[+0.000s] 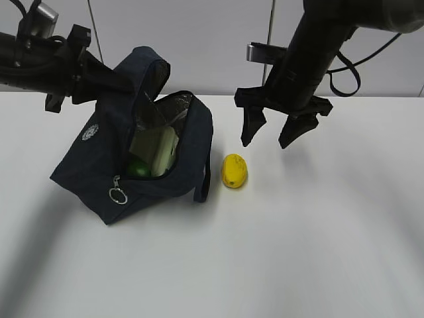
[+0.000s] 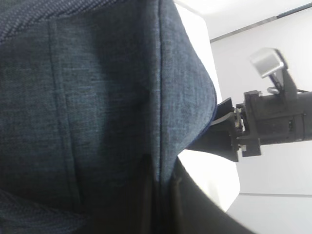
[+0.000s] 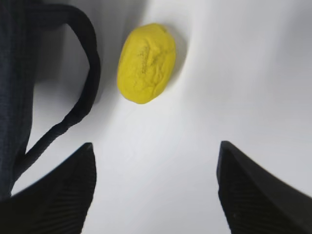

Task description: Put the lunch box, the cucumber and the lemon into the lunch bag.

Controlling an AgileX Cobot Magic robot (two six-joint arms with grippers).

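The dark navy lunch bag [image 1: 93, 165] lies tilted on the white table with its mouth facing right and its silvery lining showing. Inside it I see the pale green lunch box [image 1: 157, 149] and, below that, the green cucumber [image 1: 137, 169]. My left gripper [image 1: 122, 83] is shut on the bag's upper handle flap and holds it up. In the left wrist view the navy fabric [image 2: 97, 97] fills the left and middle of the frame, pinched at the gripper [image 2: 161, 170]. The yellow lemon [image 1: 234, 170] [image 3: 146, 63] rests on the table just right of the bag. My right gripper [image 1: 265, 143] [image 3: 156, 145] hangs open above and right of it, holding nothing.
The bag's lower loop handle [image 3: 83, 97] lies on the table beside the lemon. A metal ring zipper pull [image 1: 118, 195] hangs at the bag's front corner. White table [image 1: 298, 252] stretches to the front and right, with a pale wall behind.
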